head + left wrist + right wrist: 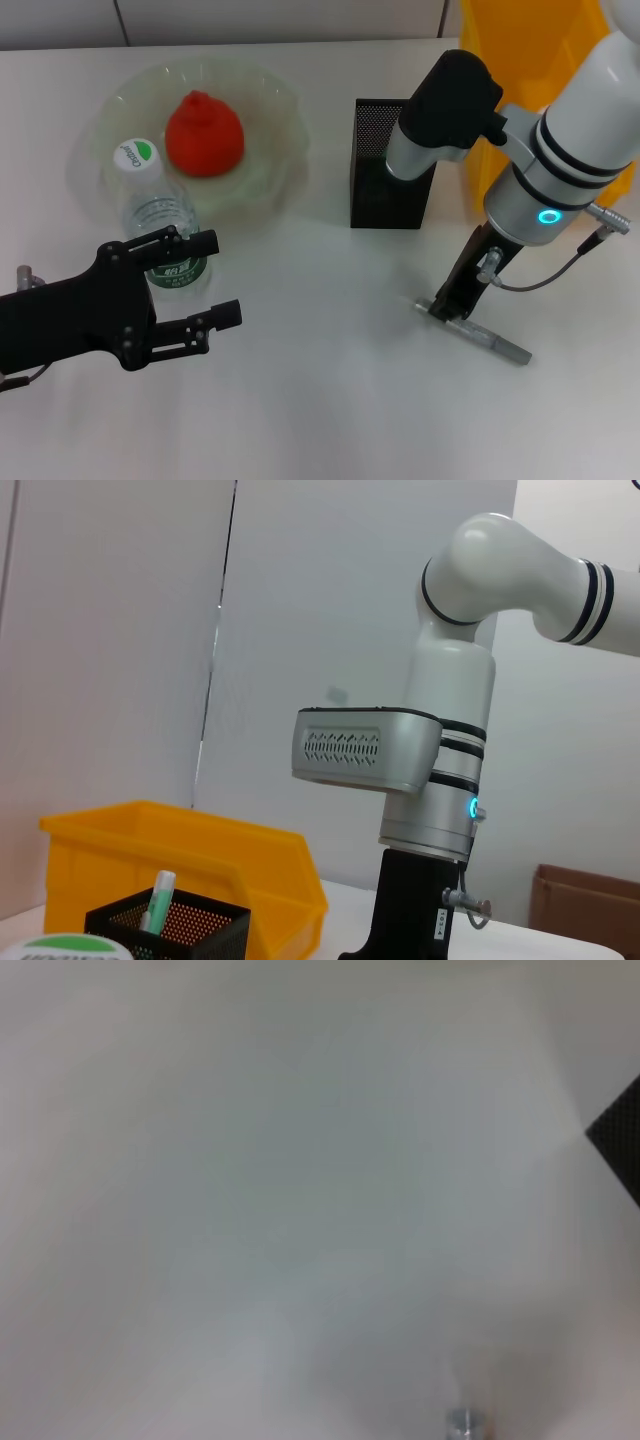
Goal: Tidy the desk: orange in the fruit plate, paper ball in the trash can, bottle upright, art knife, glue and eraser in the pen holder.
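Right gripper (pixel 447 305) is down on the flat grey art knife (pixel 487 338) lying on the white tabletop (pixel 330 400), near-right of the black mesh pen holder (pixel 388 180); whether its jaws have closed, I cannot tell. Grip squarely before lifting. Left gripper (pixel 205 280) hangs open beside the upright clear bottle (pixel 160 225).

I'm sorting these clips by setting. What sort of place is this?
Probably a lab or office test bench, not a home: a bare white table before plain partition walls, with a yellow trash can, a black mesh pen holder and a cardboard box by the wall.

Head view looks down; left wrist low, sharing pen holder (pixel 391 165); right wrist near table.
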Controlling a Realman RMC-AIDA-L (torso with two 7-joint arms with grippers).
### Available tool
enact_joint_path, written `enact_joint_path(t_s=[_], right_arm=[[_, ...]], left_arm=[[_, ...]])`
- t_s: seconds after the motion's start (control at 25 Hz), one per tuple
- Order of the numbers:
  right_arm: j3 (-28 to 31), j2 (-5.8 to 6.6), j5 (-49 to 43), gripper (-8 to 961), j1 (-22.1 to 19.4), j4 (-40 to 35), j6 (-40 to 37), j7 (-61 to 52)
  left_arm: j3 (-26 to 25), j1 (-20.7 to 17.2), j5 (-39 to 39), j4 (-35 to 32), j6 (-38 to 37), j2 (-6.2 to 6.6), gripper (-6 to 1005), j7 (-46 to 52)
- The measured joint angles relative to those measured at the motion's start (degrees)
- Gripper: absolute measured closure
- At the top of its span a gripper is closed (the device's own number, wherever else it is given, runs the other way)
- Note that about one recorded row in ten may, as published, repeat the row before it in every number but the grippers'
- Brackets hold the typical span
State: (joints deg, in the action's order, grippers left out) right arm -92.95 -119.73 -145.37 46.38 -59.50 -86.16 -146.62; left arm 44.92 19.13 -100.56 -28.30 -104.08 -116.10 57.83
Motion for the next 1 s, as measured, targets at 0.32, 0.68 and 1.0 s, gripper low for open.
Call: enact_joint_path(t_s=[0.32,0.68,1.0], right_arm=[[-1.46,-0.07,0.07,788,0.30,1.45,1.85,-0.83],[-3.09,-0.07,0.45,711,0.28,2.24,3.00,-0.76],[-0.55,0.29,2.26,786,-2.53,-5.21,-0.07,-0.05]], left_arm=[[0.25,0.12,0.00,0.00,0.29,0.00,197,-0.13],[0.16,-0.05,0.01,0.00,0.41,-0.07,197,-0.43],[-0.06,-0.20,0.01,0.00,0.46,-0.09,197,-0.51]])
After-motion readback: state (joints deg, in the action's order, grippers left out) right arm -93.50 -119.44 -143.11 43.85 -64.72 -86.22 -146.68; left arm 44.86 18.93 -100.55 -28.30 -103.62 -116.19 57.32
